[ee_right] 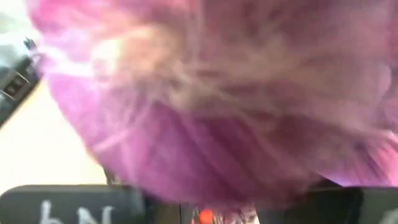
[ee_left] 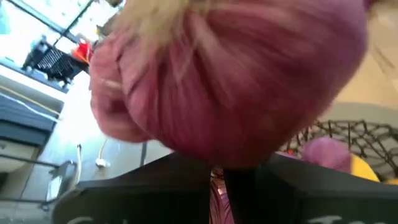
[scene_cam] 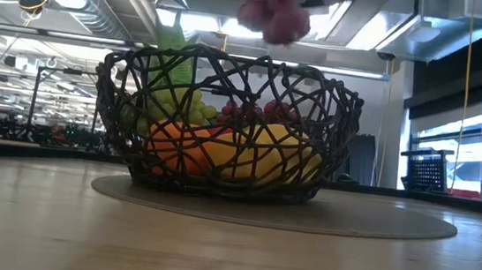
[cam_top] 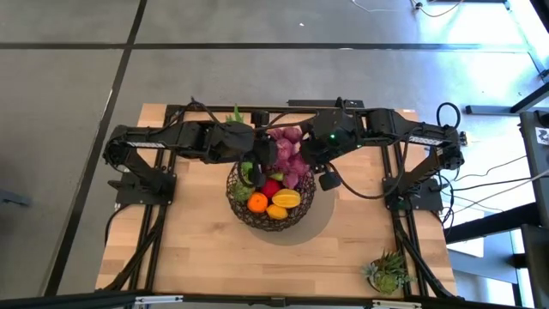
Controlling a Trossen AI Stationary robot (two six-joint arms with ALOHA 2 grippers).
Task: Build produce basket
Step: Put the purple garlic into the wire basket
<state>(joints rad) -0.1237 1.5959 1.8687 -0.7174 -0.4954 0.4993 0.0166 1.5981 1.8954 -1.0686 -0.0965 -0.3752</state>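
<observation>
Basket (cam_top: pixel 273 225): dark wire-mesh bowl on grey round mat (cam_top: pixel 322 225), mid-table; holds oranges (cam_top: pixel 257 202), star fruit (cam_top: pixel 286 198), lemon (cam_top: pixel 277 211), red apple (cam_top: pixel 270 189), green grapes (scene_cam: pixel 166 103), leafy stalk (scene_cam: pixel 172 35)
Purple onions (cam_top: pixel 290 154): bunch hanging over basket's far rim, above the fruit pile; in low view just above the rim (scene_cam: pixel 275 12), not touching basket
Left gripper (cam_top: pixel 262 153): at bunch's left side; fingers closed, pinched on the purple onions, stem end by look of left wrist view (ee_left: pixel 230 93)
Right gripper (cam_top: pixel 310 154): at bunch's right side, pressed close to onions (ee_right: pixel 211 93); fingertips hidden behind bunch; fingers parted; can't tell if gripping or opening
Handling, judged: bunch light, lumpy, floppy; swings from one pinch; bulbs papery, likely slip under pads; best hold at stem or core, not a single bulb
Risk: may roll off pile or catch on rim when let go
Succulent (cam_top: pixel 388 273): near-right corner; not produce; leave
</observation>
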